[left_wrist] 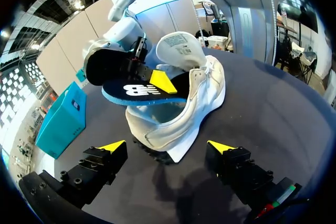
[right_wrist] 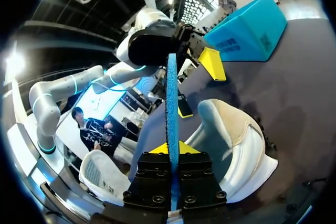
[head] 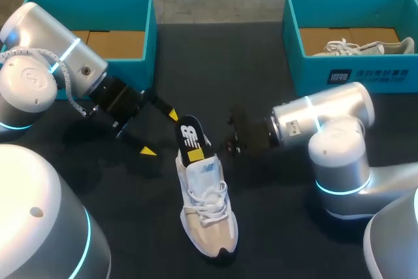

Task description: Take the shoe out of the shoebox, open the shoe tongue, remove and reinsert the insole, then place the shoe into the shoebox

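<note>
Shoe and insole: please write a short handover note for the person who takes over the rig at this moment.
Left gripper: open, holding nothing; the shoe's heel lies just ahead of it.
Right gripper: shut on the insole, held over the heel opening.
Shoe: upright on the table, tongue raised.
Done: shoe out of the shoebox, tongue open, insole lifted.
Left: seat the insole fully, then put the shoe into the shoebox. Whether the insole is coming out or going in cannot be told.

The shoe point(head: 204, 210) is white and beige with a black toe; its insole point(head: 189, 134) is black, blue-edged; the shoebox point(head: 353, 73) right of the shoe is teal.
</note>
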